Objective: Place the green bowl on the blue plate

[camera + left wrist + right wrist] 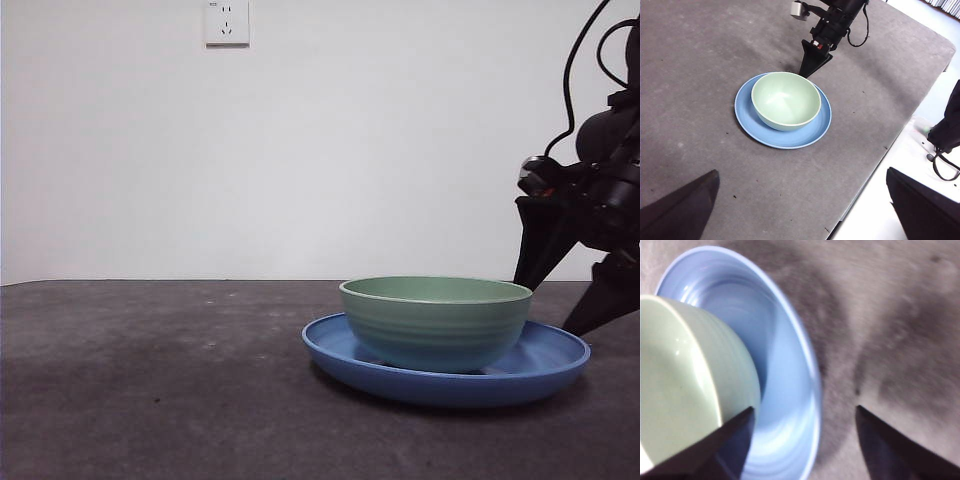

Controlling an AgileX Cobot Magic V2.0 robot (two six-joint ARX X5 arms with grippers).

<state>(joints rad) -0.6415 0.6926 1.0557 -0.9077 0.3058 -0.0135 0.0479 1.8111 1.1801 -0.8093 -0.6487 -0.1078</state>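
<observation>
Your green bowl (436,322) sits upright inside the blue plate (545,365), so the placement looks done. The right gripper (805,415) hangs spread beside the plate's rim, holding nothing; the left gripper (800,200), also spread, waits well apart.

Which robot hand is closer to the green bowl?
The right gripper. It sits just beside the green bowl and the blue plate, jaws open, touching neither. The left gripper hangs high above the table, far from the bowl.
</observation>
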